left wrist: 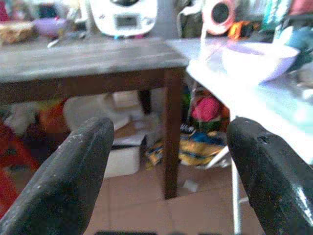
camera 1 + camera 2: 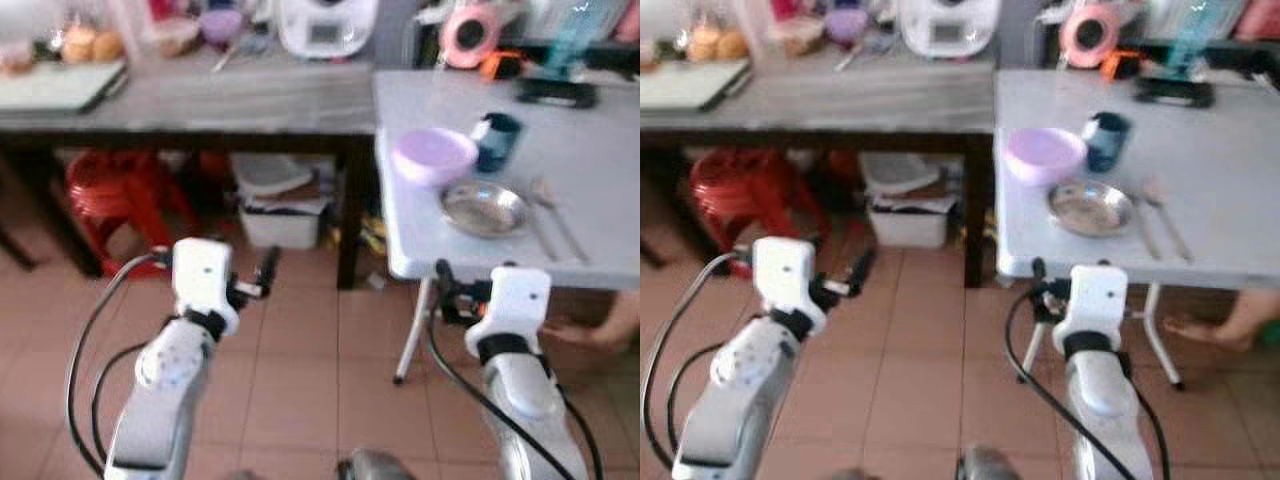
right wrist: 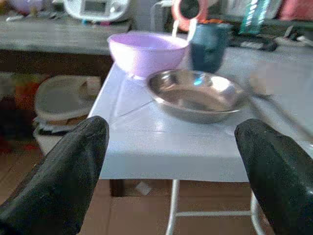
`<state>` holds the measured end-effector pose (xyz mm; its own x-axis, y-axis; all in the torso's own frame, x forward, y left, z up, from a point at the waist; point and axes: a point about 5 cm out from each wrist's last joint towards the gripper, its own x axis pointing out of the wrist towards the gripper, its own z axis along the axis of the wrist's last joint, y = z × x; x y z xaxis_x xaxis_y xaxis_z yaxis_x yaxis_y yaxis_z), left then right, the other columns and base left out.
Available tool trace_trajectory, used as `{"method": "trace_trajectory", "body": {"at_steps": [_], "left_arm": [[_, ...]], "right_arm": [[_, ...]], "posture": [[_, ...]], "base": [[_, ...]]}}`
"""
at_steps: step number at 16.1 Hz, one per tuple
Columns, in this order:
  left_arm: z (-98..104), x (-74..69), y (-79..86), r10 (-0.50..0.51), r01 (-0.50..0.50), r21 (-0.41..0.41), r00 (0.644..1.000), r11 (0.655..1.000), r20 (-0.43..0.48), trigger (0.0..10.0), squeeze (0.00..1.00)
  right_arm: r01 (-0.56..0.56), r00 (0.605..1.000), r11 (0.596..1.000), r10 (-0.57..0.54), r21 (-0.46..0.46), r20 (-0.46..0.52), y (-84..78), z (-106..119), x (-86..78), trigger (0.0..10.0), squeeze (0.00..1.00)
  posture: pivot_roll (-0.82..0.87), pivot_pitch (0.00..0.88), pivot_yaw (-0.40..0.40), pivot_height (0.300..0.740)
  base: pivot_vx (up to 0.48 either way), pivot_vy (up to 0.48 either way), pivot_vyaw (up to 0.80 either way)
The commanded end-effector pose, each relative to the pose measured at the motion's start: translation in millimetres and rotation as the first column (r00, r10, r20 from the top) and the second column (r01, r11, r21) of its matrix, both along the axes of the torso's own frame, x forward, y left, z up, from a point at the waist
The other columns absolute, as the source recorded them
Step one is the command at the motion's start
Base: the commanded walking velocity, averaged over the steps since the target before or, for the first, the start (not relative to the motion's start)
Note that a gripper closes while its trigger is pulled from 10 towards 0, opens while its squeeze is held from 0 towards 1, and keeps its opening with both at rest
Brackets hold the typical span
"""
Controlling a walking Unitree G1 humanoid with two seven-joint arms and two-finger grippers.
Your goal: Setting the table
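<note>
A white folding table (image 2: 600, 150) stands to the right. On it sit a purple bowl (image 2: 435, 155), a dark teal cup (image 2: 497, 141) behind it, a steel plate (image 2: 484, 208) in front, and a spoon (image 2: 548, 200) beside the plate. My right gripper (image 3: 171, 161) is open and empty. It hovers just short of the table's near edge, level with the plate (image 3: 195, 95) and bowl (image 3: 146, 51). My left gripper (image 1: 166, 147) is also open and empty. It is held over the floor to the left, pointing at the dark table leg (image 1: 173, 127).
A long dark table (image 2: 200, 105) at the back carries a white appliance (image 2: 325, 25), a small purple bowl (image 2: 220, 22) and a tray (image 2: 55, 85). Under it are a red stool (image 2: 115, 190) and a white box (image 2: 280, 215). A person's foot (image 2: 1215, 330) rests under the white table.
</note>
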<state>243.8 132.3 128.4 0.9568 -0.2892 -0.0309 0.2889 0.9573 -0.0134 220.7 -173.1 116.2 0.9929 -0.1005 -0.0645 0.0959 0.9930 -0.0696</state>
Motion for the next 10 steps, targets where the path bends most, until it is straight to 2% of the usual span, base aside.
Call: {"method": "trace_trajectory", "body": {"at_steps": [1,4,5,10], "left_arm": [[-0.1,-2.9,4.9,0.003,-0.003,0.009,1.0,1.0,-0.006,10.0,0.0],[-0.5,-2.8,9.7,0.0,0.0,0.015,1.0,1.0,-0.001,10.0,0.0],[-0.1,-2.6,9.7,0.0,0.0,0.018,1.0,1.0,0.002,10.0,0.0],[2.8,-2.7,5.0,-0.032,0.032,0.017,0.999,0.999,0.017,10.0,0.0]], "right_arm": [[-0.003,1.0,1.0,0.003,0.011,0.01,4.2,3.2,0.1,10.0,0.0],[-0.006,1.0,1.0,0.006,0.01,0.022,4.6,5.7,1.4,10.0,0.0],[-0.009,1.0,1.0,0.008,0.004,0.024,4.6,6.0,1.5,10.0,0.0],[-0.018,0.999,1.0,0.018,-0.006,0.036,5.6,8.2,4.1,10.0,0.0]], "posture": [[-0.03,0.0,0.014,0.74],[-0.02,0.0,0.005,0.74],[-0.02,0.0,0.004,0.74],[-0.03,0.0,0.01,0.74]], "base": [[0.0,0.0,-0.8],[0.0,0.0,-0.8],[0.0,0.0,0.0],[0.386,0.0,0.0]]}}
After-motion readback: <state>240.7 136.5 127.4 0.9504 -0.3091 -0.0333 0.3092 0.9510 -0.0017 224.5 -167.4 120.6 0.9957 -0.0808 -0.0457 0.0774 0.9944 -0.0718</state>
